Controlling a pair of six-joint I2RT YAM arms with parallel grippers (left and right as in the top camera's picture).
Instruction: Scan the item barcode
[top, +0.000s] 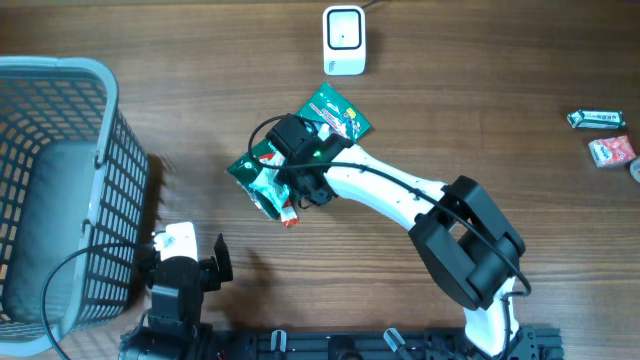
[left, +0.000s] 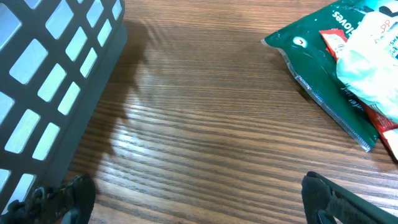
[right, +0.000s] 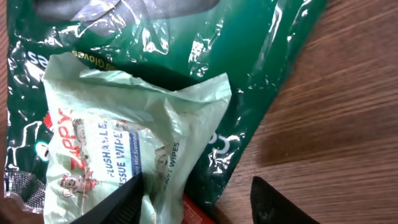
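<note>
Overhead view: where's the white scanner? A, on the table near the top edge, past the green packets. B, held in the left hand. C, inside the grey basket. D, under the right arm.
A: the white scanner sits on the wooden table near the top edge, apart from the green packets and far from the basket.

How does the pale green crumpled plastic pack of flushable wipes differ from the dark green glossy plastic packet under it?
The pale green wipes pack is light mint; the dark green packet is deep green. The wipes pack looks matte and crumpled; the dark green packet is shiny with glare. The wipes pack lies on top, the dark green packet beneath, on the wooden table. Both are soft printed plastic packs.
</note>
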